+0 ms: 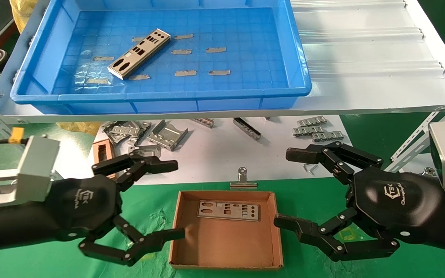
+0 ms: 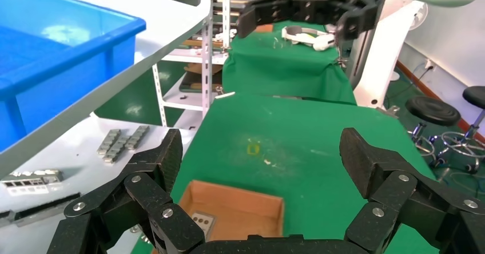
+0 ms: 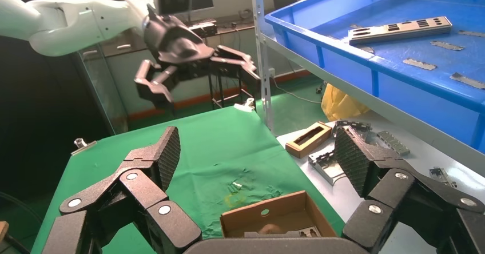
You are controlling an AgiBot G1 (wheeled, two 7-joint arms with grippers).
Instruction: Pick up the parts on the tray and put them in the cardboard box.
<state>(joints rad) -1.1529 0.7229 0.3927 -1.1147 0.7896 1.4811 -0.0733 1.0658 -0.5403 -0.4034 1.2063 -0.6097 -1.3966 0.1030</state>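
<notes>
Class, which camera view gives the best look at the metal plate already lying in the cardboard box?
The head view: the plate lies flat in the cardboard box, whole, cut-outs clear. The left wrist view shows only one end behind a finger of its gripper; the right wrist view shows a sliver at the frame edge.

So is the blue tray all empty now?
No, one silver part still lies on the floor of the blue tray, among short grey tape strips.
</notes>
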